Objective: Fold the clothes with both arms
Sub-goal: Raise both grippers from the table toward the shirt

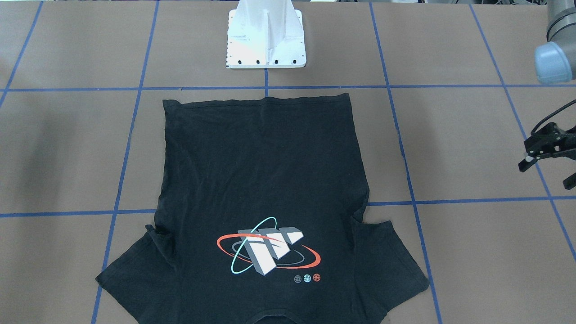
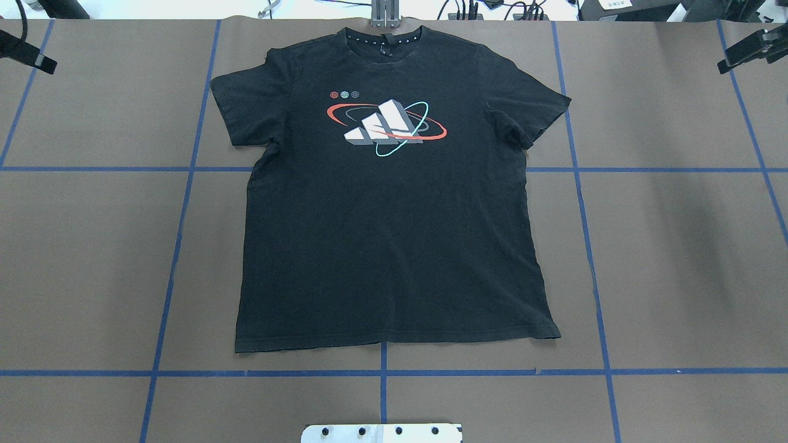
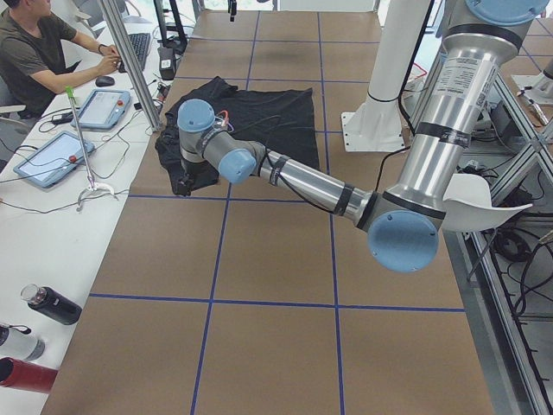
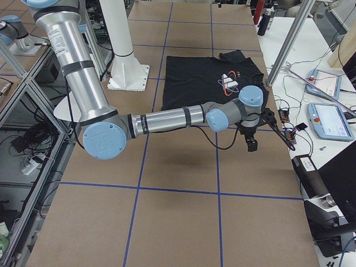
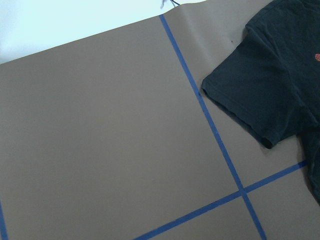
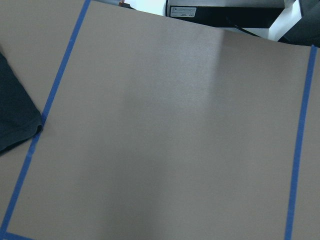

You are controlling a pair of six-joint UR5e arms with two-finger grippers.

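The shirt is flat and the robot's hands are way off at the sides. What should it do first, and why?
Probably move the left gripper toward the left sleeve and the right gripper toward the right sleeve. The T-shirt lies flat, print up, not yet folded, and both grippers hang off to its sides, not touching it.

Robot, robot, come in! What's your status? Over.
Left gripper open, empty, beside the T-shirt. Right gripper clear too, open. T-shirt flat, print up, unfolded. Nothing on it.
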